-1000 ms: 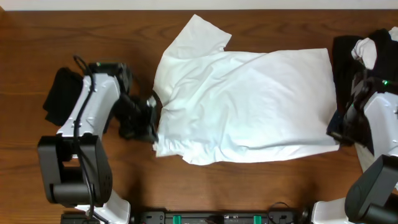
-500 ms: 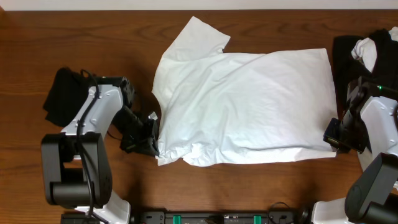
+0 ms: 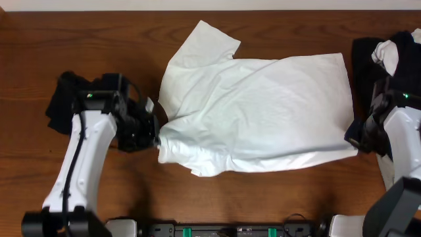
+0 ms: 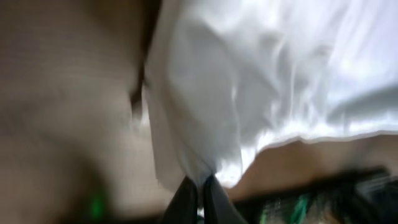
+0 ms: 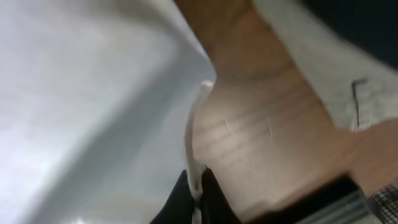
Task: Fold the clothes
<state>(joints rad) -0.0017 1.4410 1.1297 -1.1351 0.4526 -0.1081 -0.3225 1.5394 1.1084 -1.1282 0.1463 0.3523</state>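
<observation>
Left gripper clamped on white T-shirt, pinching its left edge; wrist view shows fabric bunched between closed tips. Right gripper pinched tight on shirt's near right corner. Shirt spread across middle of table, sleeve pointing at far edge. Black garment by left edge. Black-and-white pile at far right corner.

Brown wooden table, black rail along its near edge
</observation>
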